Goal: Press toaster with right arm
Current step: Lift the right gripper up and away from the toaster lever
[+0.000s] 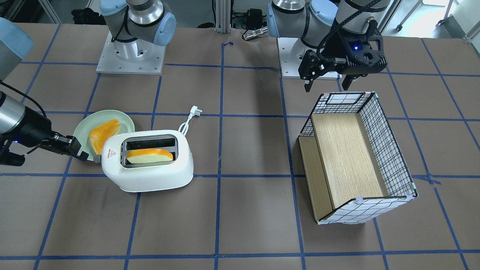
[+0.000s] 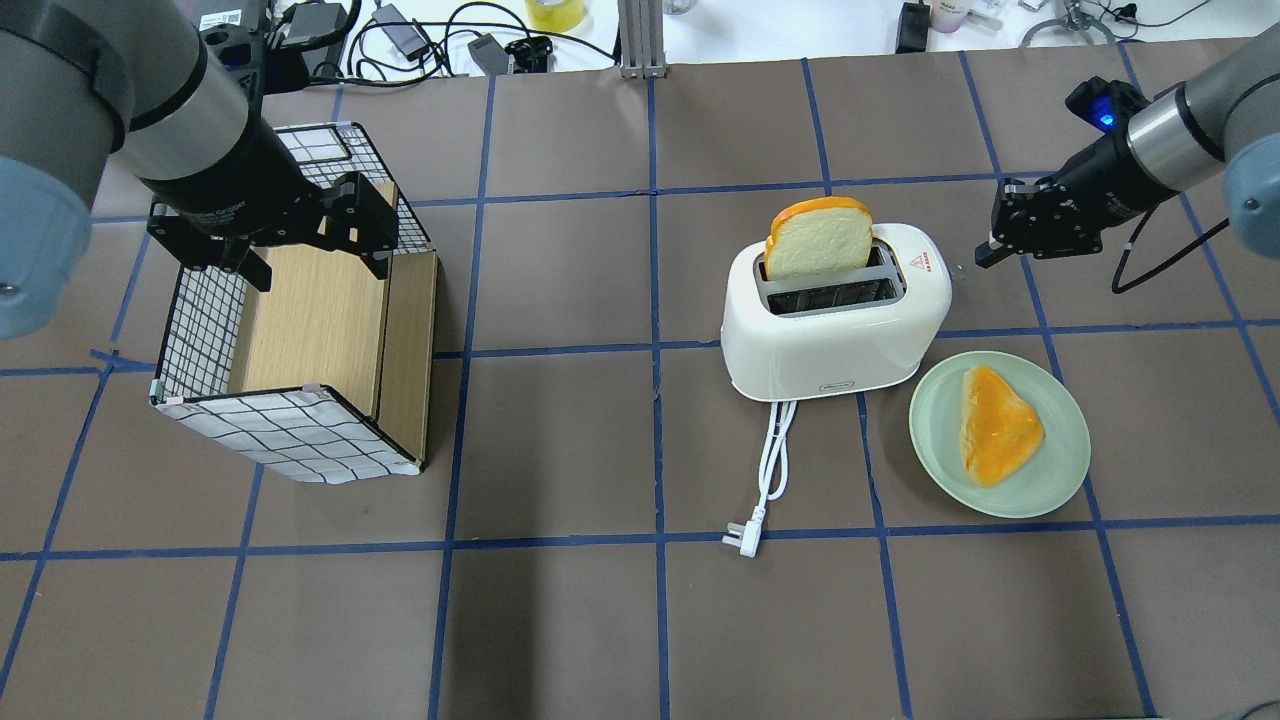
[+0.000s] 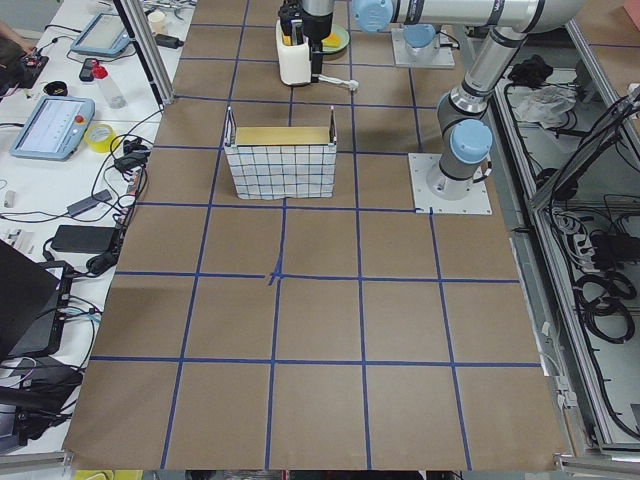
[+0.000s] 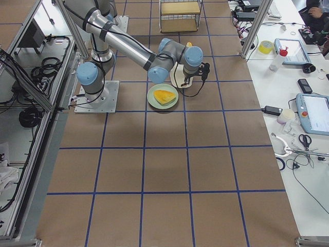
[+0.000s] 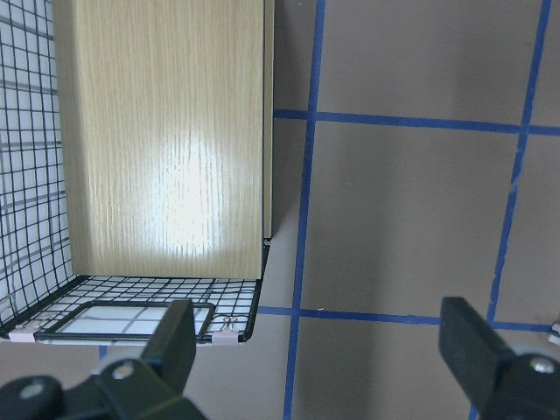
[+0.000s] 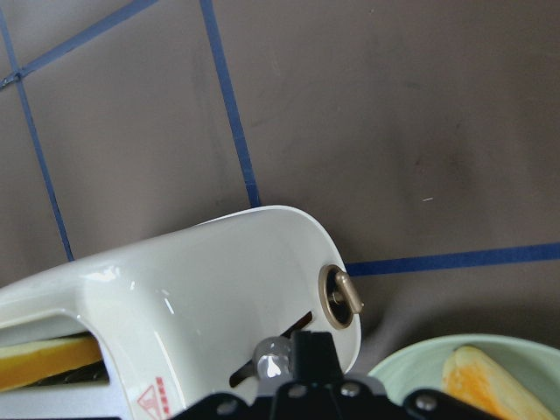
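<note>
On the surface (image 2: 600, 620), the box (image 2: 300, 430) at the left is hovered over by the left jaws, spread wide and empty, apparently kept clear of the work. The toaster (image 2: 835, 320) is stood right of centre, just beside the plate (image 2: 1050, 480), with a slice (image 2: 818, 240) upright in one slot. The right jaws, drawn together and empty, are held at its knob (image 6: 271, 359), seemingly so that it can be pressed down.
</note>
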